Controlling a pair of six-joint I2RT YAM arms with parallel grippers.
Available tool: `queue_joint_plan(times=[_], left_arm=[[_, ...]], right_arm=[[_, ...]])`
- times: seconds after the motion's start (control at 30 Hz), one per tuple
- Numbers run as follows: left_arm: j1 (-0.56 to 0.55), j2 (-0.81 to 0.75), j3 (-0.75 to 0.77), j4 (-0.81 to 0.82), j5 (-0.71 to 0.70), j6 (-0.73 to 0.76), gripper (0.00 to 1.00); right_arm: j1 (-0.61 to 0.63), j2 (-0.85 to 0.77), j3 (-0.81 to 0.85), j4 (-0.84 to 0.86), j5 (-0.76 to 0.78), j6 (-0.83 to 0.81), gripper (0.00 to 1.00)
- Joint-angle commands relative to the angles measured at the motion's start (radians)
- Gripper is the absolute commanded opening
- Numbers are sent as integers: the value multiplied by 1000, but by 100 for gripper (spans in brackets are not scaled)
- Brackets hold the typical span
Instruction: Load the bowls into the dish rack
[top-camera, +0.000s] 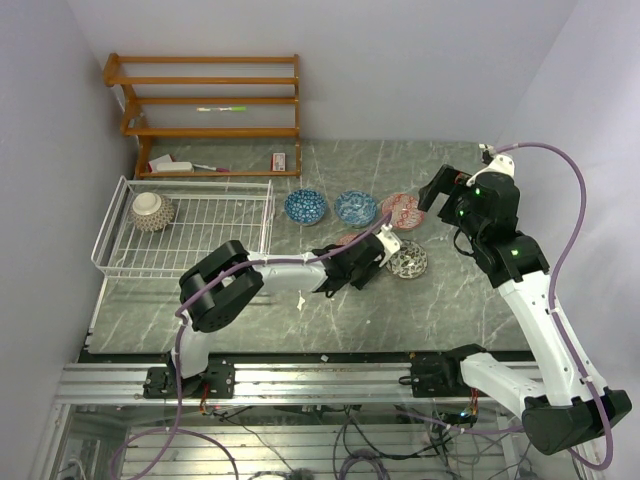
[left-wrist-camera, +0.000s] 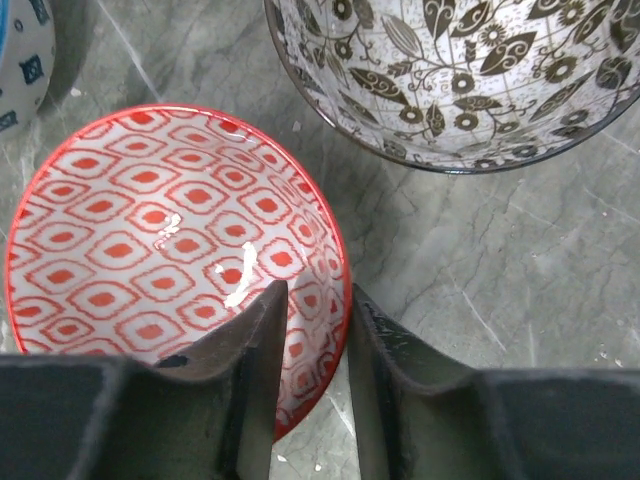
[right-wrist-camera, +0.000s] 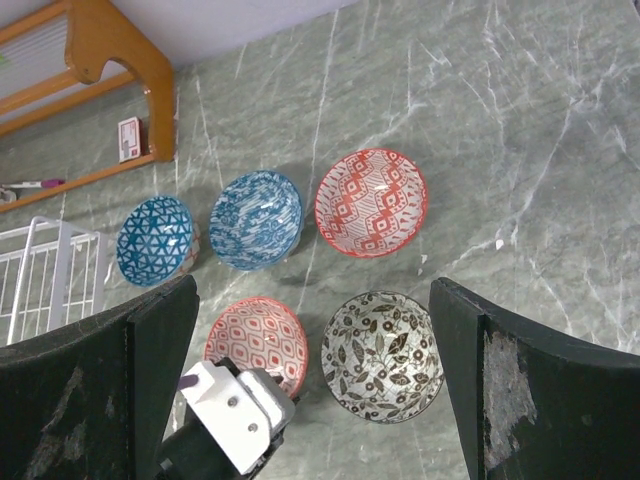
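Observation:
A pink-red bowl with a diamond pattern (left-wrist-camera: 150, 230) sits on the table. My left gripper (left-wrist-camera: 315, 300) straddles its near rim, one finger inside and one outside, jaws narrowed but with a gap showing. From above, this gripper (top-camera: 362, 250) hides most of that bowl (top-camera: 348, 240). A black-and-white bowl (left-wrist-camera: 460, 70) stands just to its right. Two blue bowls (top-camera: 305, 206) (top-camera: 355, 207) and a red bowl (top-camera: 400, 210) line up behind. One pale bowl (top-camera: 152, 211) lies in the dish rack (top-camera: 190, 181). My right gripper (top-camera: 435, 190) hovers high, open and holding nothing.
An orange-brown wooden shelf unit (top-camera: 210, 100) stands against the back wall, with small items on its bottom shelf. The rack sits at the table's left edge. A pale bowl side with blue marks (left-wrist-camera: 20, 60) shows at the left of the left wrist view.

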Motion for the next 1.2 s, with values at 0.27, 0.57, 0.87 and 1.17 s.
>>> queue_joint_plan(times=[0.27,0.57,0.87,1.17], left_arm=[[-1,-77,-22,-7,0,-34,7],[28,-417,-80,-3,13,-144,7],[419,-743,-202,77,260,-334,7],[868,-869,-330,218,478,-526,7]], right_arm=[[-15,-12,-12,20,4,-10,100],[-19,-8,-18,25,-24,-5,100],[-21,-13,-53,51,-154,-9,100],[-23,-11,-111,90,-256,-2,99]])
